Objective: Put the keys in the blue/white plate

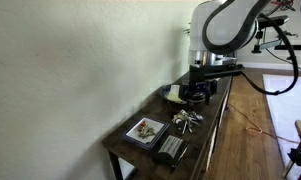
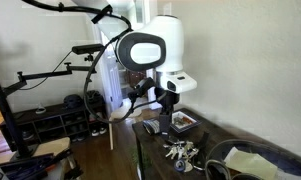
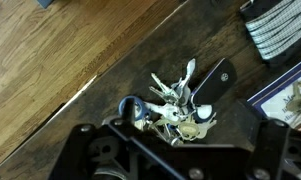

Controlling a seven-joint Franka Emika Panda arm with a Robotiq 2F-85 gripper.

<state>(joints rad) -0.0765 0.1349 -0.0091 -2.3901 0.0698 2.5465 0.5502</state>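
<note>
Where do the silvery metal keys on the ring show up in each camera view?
Exterior view: the bunch of silvery-grey metal keys lies near the centre, slightly low, just right of the square blue-rimmed white plate.
Exterior view: the keys lie low, right of centre, nearer the camera than the plate.
Wrist view: the keys lie centre-bottom, left of the plate.
Shared landmark: that plate, apart from the keys in all three.

The keys (image 2: 180, 152) lie splayed on a dark table (image 2: 155, 142), with the robot's black gripper (image 2: 165, 126) hanging just behind them beneath its white arm (image 2: 155, 48). The blue/white plate (image 2: 183, 121) sits beyond the keys, close beside the gripper. A dark round bowl (image 2: 252, 160) rests to the right of the keys.
</note>
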